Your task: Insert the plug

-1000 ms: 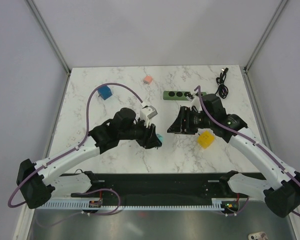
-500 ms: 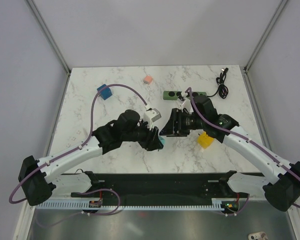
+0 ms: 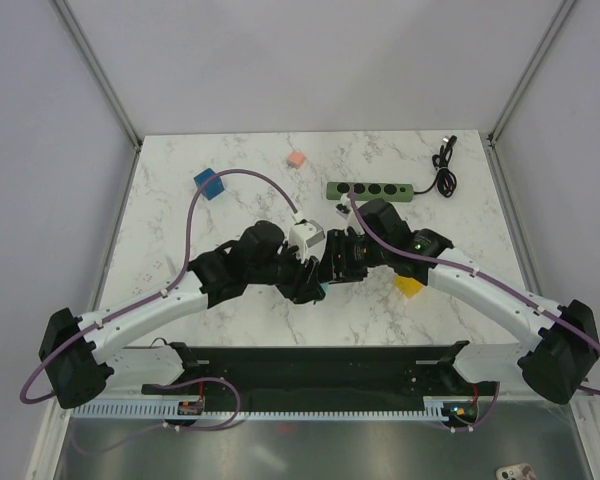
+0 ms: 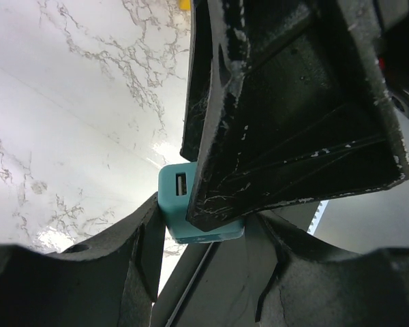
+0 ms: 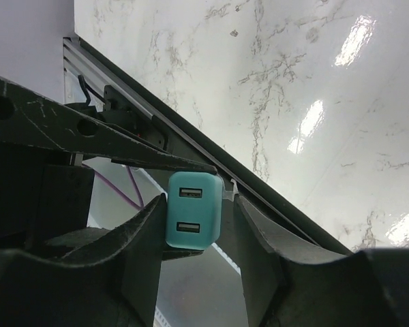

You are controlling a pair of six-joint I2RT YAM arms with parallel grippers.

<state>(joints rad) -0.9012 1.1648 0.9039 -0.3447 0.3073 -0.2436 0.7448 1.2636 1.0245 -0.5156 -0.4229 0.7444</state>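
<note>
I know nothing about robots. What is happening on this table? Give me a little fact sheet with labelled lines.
Surface: white marble table
Held item: teal USB charger, two ports showing, lifted off the table
Left tool: closed on the charger
Right tool: fingers on either side of the same charger; grip unclear
Likely target: green power strip, beyond the arms
Other items: blue block, pink block, yellow block partly under the right arm, coiled black cable
</note>
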